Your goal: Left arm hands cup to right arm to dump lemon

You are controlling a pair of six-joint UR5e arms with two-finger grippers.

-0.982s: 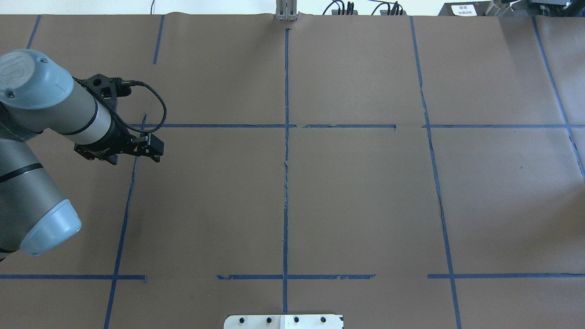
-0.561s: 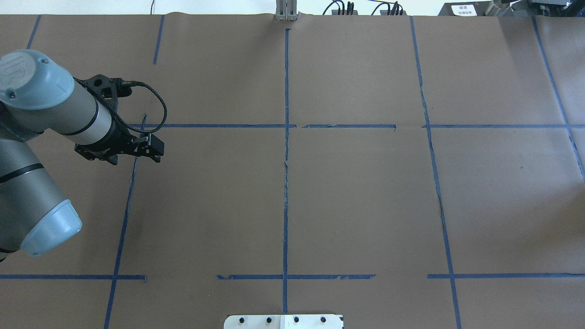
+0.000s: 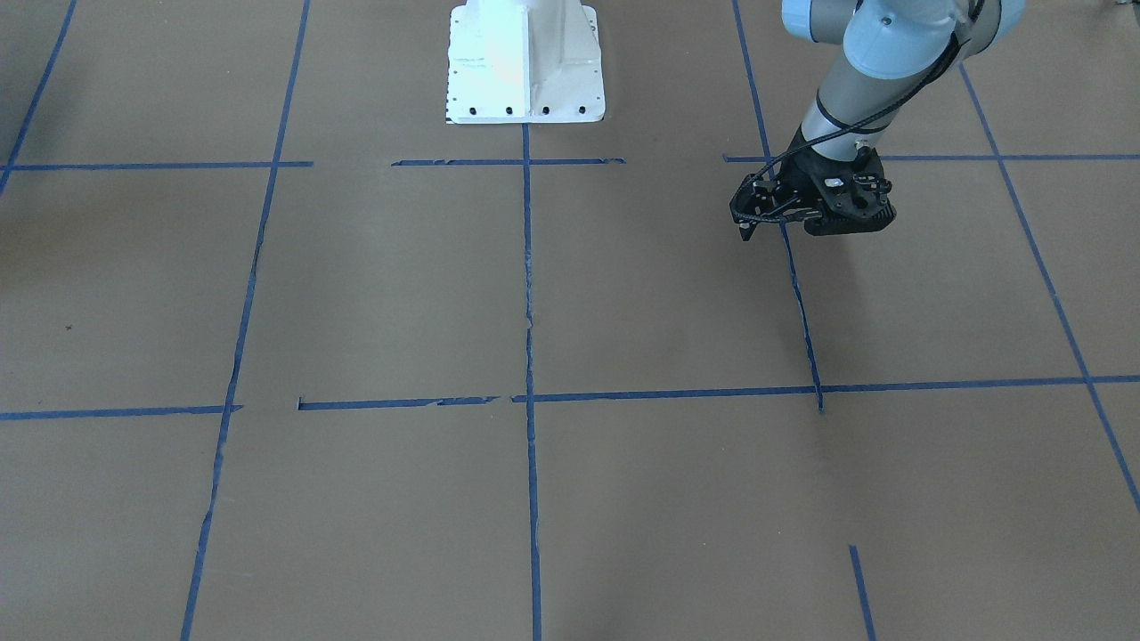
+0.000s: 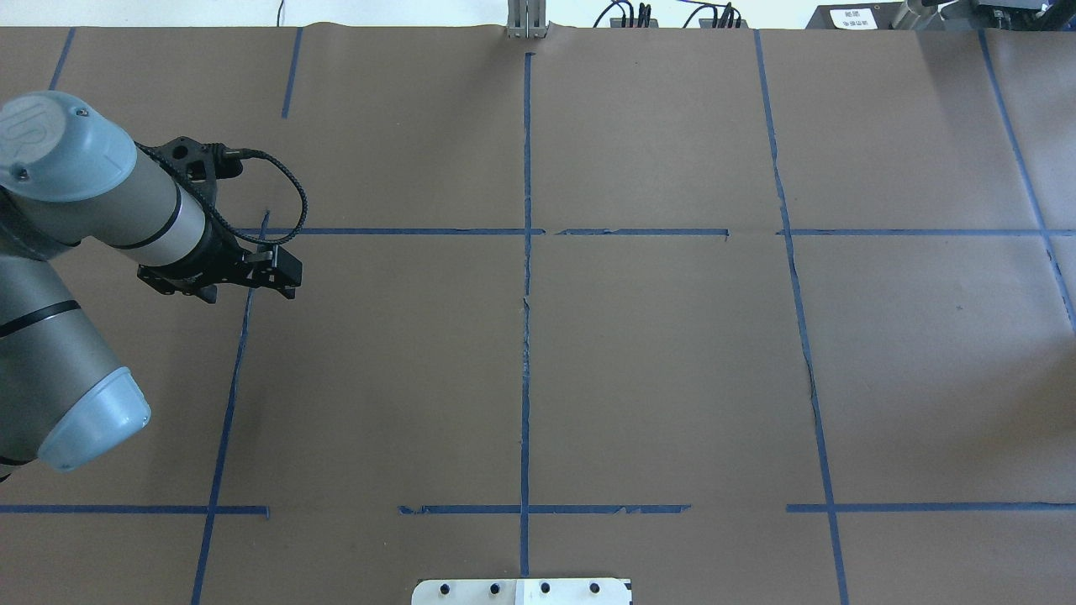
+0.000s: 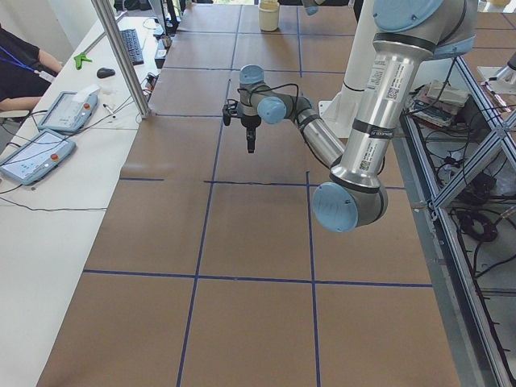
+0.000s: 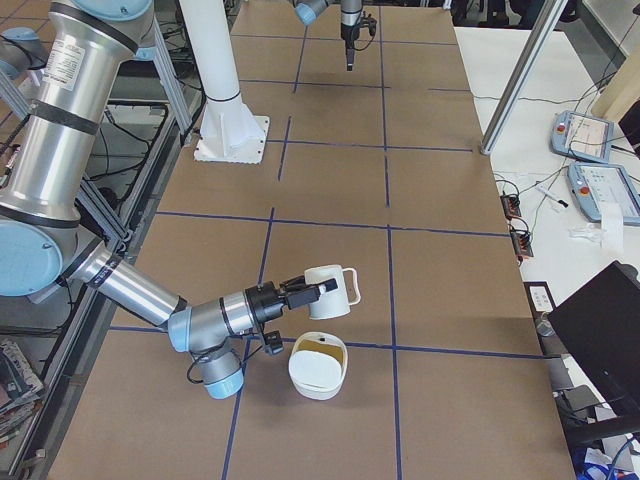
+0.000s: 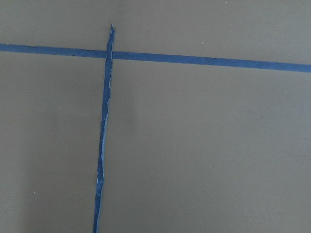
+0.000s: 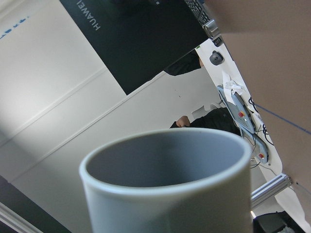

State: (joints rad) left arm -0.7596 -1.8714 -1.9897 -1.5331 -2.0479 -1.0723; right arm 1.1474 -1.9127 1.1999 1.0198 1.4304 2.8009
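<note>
1. The cup (image 6: 334,290) is at the end of the table on the robot's right. It lies tipped on its side at the tip of the right gripper (image 6: 312,291), apparently clear of the surface, with its handle pointing away from the arm. The tilt suits pouring, because it turns the mouth off vertical so the contents can roll out.
2. The right wrist camera looks into the cup's grey inside, and the part that shows holds nothing.
3. Just beside the cup, nearer the exterior right camera, a white bowl (image 6: 300,378) stands upright on the table. A yellow-green patch in it is probably the lemon (image 6: 321,354), though it is too small to be sure. If it is, the dump looks done or nearly done.
4. The right arm (image 6: 130,285) reaches out well above the table to carry the cup. Its fingers show only in this side view, and they are clenched on the cup.
5. The left arm (image 4: 76,202) is well apart, toward the other end of the table. The left gripper (image 5: 251,143) points down above a crossing of blue tape (image 7: 109,52). It carries nothing, and its jaws are parted. Standing off there keeps it out of the pouring arm's way.
6. Brown paper (image 4: 656,361) covers the table.
</note>
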